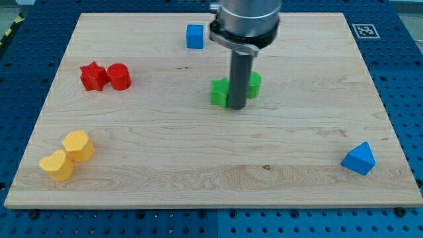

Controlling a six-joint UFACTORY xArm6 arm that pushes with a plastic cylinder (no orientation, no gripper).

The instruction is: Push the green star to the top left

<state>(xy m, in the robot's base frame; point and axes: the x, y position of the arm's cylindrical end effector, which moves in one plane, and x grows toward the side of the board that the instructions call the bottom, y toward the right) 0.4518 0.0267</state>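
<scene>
My tip (236, 108) sits at the board's (198, 165) centre, between two green blocks and touching or nearly touching both; there is no claw, only the bare rod. The green block (219, 92) on the view's left looks bright, chunky and notched, likely the star, though the rod hides part of it. The other green block (254, 84) peeks out on the view's right, its shape unclear. A blue cube (194, 36) lies toward the view's top.

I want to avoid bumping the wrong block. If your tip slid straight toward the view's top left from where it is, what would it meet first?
My tip sits between two green blocks; it would probably meet the left one first, though depth is unclear.
</scene>
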